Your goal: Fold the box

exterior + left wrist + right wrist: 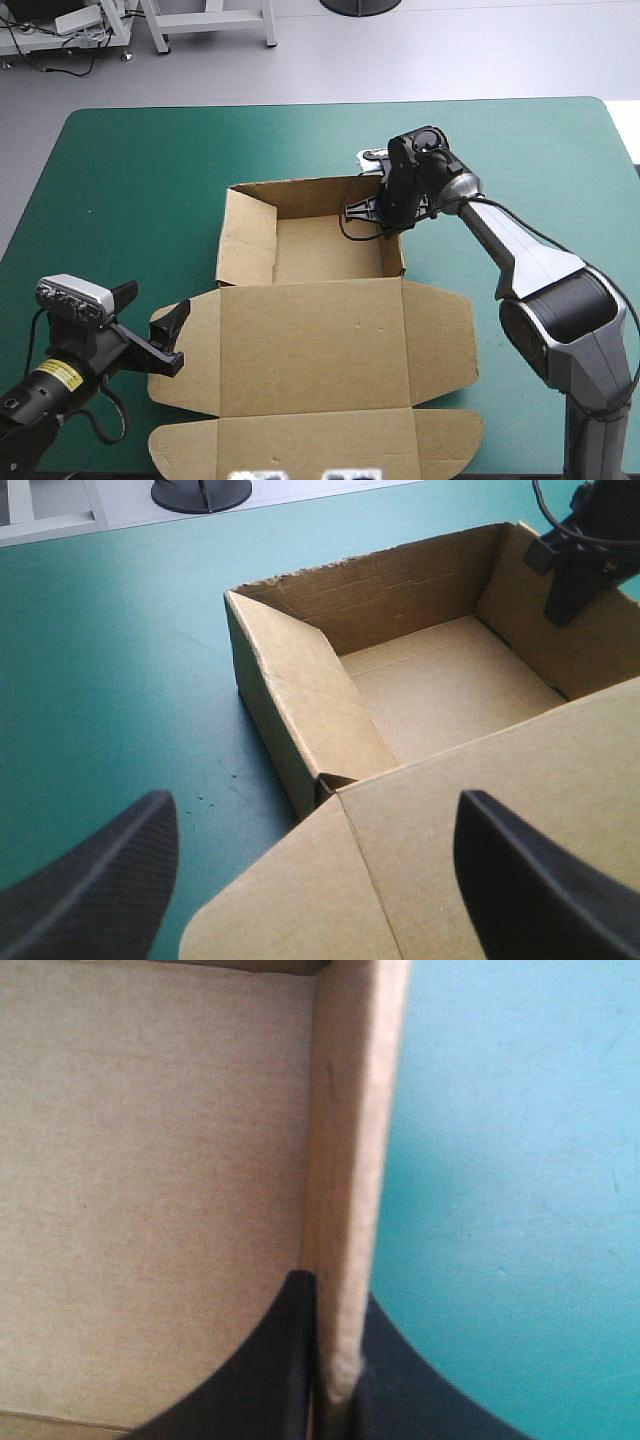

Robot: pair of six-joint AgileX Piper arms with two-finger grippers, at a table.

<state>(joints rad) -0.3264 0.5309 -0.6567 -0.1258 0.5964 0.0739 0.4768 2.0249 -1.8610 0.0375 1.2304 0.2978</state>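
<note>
Right gripper [335, 1295] pinched almost closed over the top edge of the brown box [310, 345], on its right wall, one black finger inside, one outside. Box an open tray near the middle of the teal-green table [130, 180], walls raised, lid flat toward the near edge. Left gripper [168, 338] spread wide and empty, at the lid's left flap.

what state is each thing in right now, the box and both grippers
box: open tray, walls raised
lid: lying flat on the table, side flaps spread out
left gripper: open, holding nothing, at the lid's left flap
right gripper: shut on the box, pinching its right wall
</note>
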